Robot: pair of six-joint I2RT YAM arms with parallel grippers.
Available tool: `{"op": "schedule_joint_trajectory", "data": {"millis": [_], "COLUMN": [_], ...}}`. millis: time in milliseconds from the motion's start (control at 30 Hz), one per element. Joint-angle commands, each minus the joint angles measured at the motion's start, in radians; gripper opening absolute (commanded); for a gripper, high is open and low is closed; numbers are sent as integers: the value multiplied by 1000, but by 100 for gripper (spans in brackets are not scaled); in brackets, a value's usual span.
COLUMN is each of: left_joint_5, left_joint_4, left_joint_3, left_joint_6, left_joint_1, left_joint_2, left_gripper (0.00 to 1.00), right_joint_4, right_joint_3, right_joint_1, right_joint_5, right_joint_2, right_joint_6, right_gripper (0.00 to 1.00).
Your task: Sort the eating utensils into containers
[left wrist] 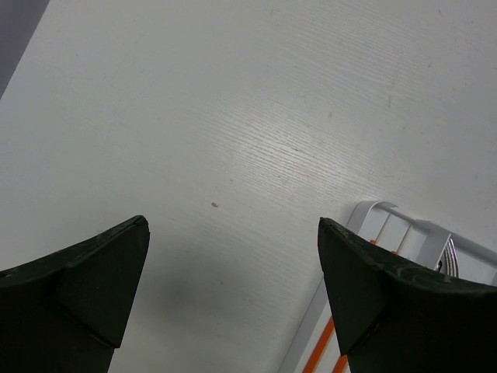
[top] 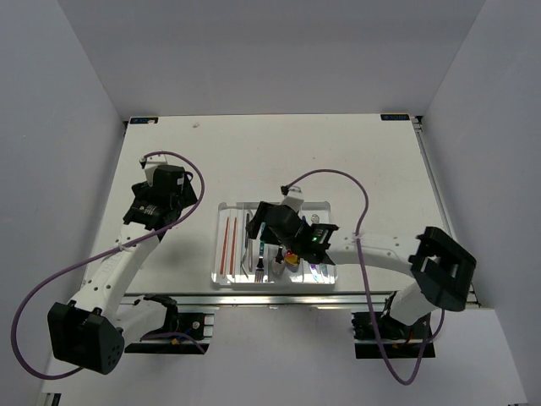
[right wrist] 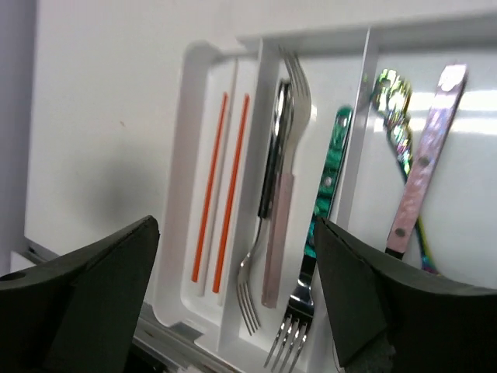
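The clear tray (top: 221, 208) lies near the table's front edge. Two red-orange chopsticks (top: 228, 246) lie in its left compartment, also in the right wrist view (right wrist: 220, 186). The second compartment holds forks (right wrist: 273, 202); a teal-handled fork (right wrist: 320, 241) lies along the divider beside it. A pink-handled piece (right wrist: 425, 159) and an iridescent one (right wrist: 394, 116) lie further right. My right gripper (top: 269, 250) hovers open and empty over the tray's middle (right wrist: 237, 303). My left gripper (top: 188, 196) is open and empty over bare table left of the tray (left wrist: 233, 233), whose corner (left wrist: 373, 208) shows.
The aluminium rail (top: 279, 298) of the table's front edge runs just below the tray. White walls enclose the table on the left, right and back. The right arm's purple cable (top: 338, 176) arcs over the tray's far side.
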Motion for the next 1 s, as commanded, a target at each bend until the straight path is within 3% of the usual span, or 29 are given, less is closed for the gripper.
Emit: {"op": "schedule_joint_trajectory", "data": {"millis": [0,67,133,167,267,333,500,700,967], "left_joint_5": [-65,-95,-149,-170,-233,-229,-207,-256,-211], "left_joint_4": [-7,-18,-39,-50,-70,-82,-93,-104,-53], "left_joint_3": [5,15,30,38,50,56,44,-31,-70], "left_joint_6": [-30,-37,-53,-59,-76,-83,-94,-73,-57], "left_joint_1": [1,1,1,1,4,30,86,86,86], "left_joint_2": [-27,-43,-58,-58,-78,-86,-130,-282,-351], "left_gripper": [98,98,98,98,98,98,98,98,98], "right_joint_4": [-30,-105,-200,-211,-248,-296,-435,-649,-708], "right_joint_3": [1,10,-6,-6,-80,-106,-118,-77,-91], "right_joint_1": [-15,-56,-201,-202,-380,-455,-569,-576,-578], "right_joint_5": [188,211,153,153,56,102,197,288,266], "right_joint_2": [-133,-184,-236,-259,-377,-469,-656,-794,-896], "right_joint_6": [-208,-295,-425,-425,-549,-642,-683,-588,-599], "right_gripper": [88,89,89,89,89,89,90,89,89]}}
